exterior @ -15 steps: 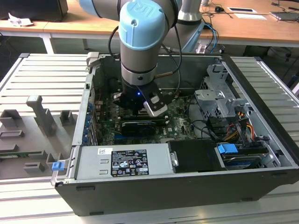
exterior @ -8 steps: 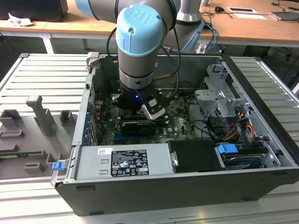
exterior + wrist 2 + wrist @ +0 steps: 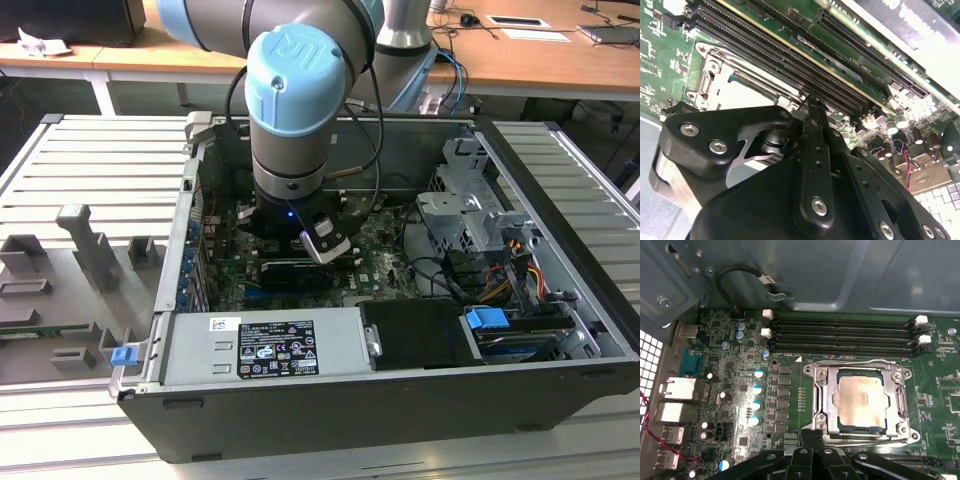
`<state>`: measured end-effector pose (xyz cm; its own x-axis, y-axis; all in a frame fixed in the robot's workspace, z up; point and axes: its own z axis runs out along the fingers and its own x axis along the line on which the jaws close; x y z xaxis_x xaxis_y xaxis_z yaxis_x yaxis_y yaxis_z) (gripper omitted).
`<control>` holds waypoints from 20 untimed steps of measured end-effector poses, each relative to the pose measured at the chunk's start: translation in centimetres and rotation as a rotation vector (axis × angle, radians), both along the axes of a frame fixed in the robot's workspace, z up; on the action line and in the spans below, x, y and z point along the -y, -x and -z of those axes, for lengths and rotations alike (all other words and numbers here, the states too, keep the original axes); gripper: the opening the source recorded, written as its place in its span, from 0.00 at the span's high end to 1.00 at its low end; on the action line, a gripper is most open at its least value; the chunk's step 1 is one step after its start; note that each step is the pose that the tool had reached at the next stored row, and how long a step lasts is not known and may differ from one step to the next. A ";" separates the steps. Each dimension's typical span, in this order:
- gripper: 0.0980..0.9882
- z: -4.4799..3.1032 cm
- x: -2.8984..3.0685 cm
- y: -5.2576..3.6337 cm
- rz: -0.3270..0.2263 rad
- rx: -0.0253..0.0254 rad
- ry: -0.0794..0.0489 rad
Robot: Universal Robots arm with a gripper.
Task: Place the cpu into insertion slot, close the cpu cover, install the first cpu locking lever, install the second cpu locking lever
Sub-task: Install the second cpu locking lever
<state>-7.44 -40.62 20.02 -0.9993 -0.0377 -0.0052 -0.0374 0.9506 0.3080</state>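
We see the cpu (image 3: pixel 861 400) lying flat in the insertion slot (image 3: pixel 840 426) on the green motherboard (image 3: pixel 790 390), the cpu cover (image 3: pixel 825 400) closed down around it. The black fingers (image 3: pixel 812 437) are pressed together, gripping nothing, right at the slot's edge, inside the open computer case (image 3: pixel 560 330) standing on the slatted bench (image 3: pixel 90 170).

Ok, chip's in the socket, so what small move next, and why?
Probably press along the cover's edge to start locking it down: the cpu sits under the closed cpu cover, and the gripper is right at that edge.
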 end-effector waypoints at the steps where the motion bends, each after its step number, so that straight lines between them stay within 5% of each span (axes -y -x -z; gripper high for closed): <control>1: 0.99 0.04 0.00 0.00 0.000 0.0001 -0.002; 14: 0.99 0.76 -0.03 0.13 -0.001 0.0000 -0.024; 20: 0.99 -1.11 -0.04 0.14 -0.001 0.0000 -0.024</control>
<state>-7.58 -40.57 21.13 -0.9992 -0.0388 -0.0061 -0.0387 0.9431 0.3304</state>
